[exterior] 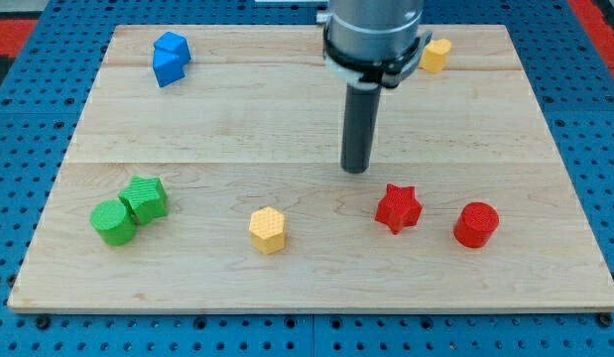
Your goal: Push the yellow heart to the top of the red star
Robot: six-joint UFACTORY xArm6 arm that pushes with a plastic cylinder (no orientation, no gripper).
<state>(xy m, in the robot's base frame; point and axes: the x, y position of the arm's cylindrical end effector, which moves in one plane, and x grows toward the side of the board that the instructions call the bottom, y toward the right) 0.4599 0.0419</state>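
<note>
A yellow block (436,54), which seems to be the heart, lies near the board's top edge at the view's right, partly hidden behind my arm. The red star (399,208) lies in the lower right part of the board. My tip (357,170) rests on the board just up and left of the red star, apart from it, and well below the yellow heart. It touches no block.
A yellow hexagonal block (268,230) lies at the lower middle. A red cylinder (476,224) sits right of the star. Two green blocks (144,198) (113,222) touch at the lower left. A blue block (171,58) lies at the top left. The wooden board (217,119) sits on a blue pegboard.
</note>
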